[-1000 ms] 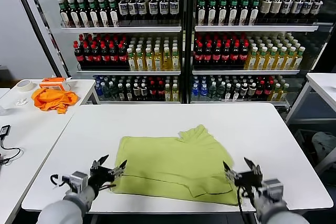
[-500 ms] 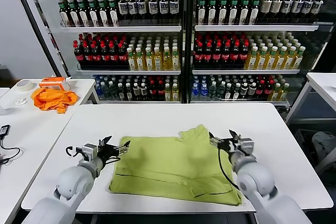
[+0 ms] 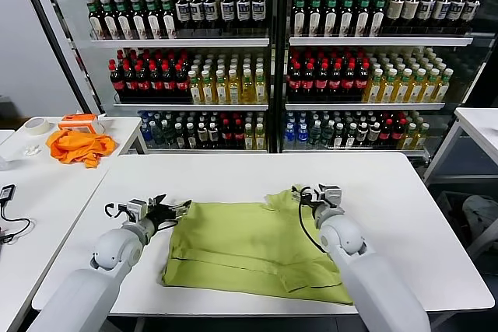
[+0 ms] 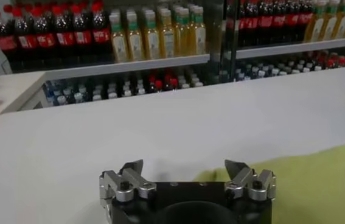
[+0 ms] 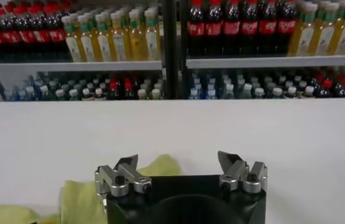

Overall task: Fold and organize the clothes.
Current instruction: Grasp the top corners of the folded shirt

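Observation:
The lime yellow-green T-shirt (image 3: 257, 250) lies partly folded on the white table (image 3: 233, 176), its far right corner bunched up. My left gripper (image 3: 173, 209) hovers open at the shirt's far left corner, and that corner's green cloth (image 4: 318, 182) shows beyond its fingers. My right gripper (image 3: 311, 196) is open over the raised far right corner (image 3: 292, 196). In the right wrist view the gripper (image 5: 178, 163) has green cloth (image 5: 160, 165) just past its fingers, nothing held. The left gripper (image 4: 184, 167) holds nothing either.
Shelves of bottled drinks (image 3: 264, 60) stand behind the table. A side table (image 3: 47, 184) at the left carries an orange cloth (image 3: 78, 147), a tape roll (image 3: 36, 125) and a cable (image 3: 8, 227). Another table edge (image 3: 478, 126) shows at the right.
Both arms have moved from the table's near edge away along the shirt's sides to its far corners. The shirt's near edge now lies uncovered. Both grippers stayed open.

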Available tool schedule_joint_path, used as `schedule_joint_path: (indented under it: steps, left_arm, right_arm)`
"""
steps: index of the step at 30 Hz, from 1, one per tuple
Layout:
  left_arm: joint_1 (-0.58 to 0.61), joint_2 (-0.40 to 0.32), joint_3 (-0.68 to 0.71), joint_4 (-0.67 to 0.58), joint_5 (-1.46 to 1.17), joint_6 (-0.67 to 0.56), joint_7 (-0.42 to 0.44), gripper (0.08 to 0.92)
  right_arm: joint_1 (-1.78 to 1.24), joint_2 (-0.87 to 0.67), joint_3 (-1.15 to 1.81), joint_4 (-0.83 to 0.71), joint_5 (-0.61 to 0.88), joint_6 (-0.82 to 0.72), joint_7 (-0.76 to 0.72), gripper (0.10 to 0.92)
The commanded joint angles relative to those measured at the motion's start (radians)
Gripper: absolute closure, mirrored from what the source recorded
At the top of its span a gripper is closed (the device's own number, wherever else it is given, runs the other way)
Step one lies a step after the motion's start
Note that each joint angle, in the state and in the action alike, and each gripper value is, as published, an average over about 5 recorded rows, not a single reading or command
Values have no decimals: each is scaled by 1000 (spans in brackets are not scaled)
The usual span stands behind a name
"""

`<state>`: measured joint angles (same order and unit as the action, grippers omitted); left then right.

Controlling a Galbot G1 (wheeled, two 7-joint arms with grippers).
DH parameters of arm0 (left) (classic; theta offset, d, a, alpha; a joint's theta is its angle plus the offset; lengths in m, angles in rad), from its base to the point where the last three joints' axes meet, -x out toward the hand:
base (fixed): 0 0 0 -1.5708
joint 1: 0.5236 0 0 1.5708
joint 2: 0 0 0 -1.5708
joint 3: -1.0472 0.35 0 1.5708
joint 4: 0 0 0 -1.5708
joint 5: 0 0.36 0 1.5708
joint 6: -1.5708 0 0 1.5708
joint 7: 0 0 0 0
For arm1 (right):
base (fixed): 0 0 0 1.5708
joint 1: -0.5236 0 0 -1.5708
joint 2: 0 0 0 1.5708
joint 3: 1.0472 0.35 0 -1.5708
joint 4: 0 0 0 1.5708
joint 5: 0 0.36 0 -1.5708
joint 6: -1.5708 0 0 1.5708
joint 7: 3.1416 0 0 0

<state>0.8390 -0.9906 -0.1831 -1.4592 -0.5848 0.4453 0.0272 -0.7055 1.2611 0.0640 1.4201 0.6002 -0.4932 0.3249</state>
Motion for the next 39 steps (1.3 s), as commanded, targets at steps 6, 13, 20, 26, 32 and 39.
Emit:
schedule_joint_path:
  steps: [6, 13, 20, 26, 32, 39]
  left_arm:
    - [-22, -7, 15, 50, -37, -6, 34, 177]
    - [7, -13, 6, 33, -43, -11, 59, 276]
    - [22, -18, -3, 26, -45, -13, 61, 475]
    - [43, -34, -14, 16, -45, -18, 63, 649]
    - [37, -30, -26, -3, -72, -58, 59, 822]
    - [90, 21, -38, -116, -128, -82, 40, 915]
  right_arm:
    - [42, 56, -21, -98, -16, 20, -4, 210]
    - [44, 65, -15, -110, -6, 11, -9, 387]
    - [45, 69, -16, -116, -9, 12, -1, 587]
    - [39, 68, -15, -112, -12, 27, -1, 760]
    - [25, 40, -8, -35, -11, 58, -7, 908]
    - [-59, -49, 2, 227, 30, 16, 30, 920]
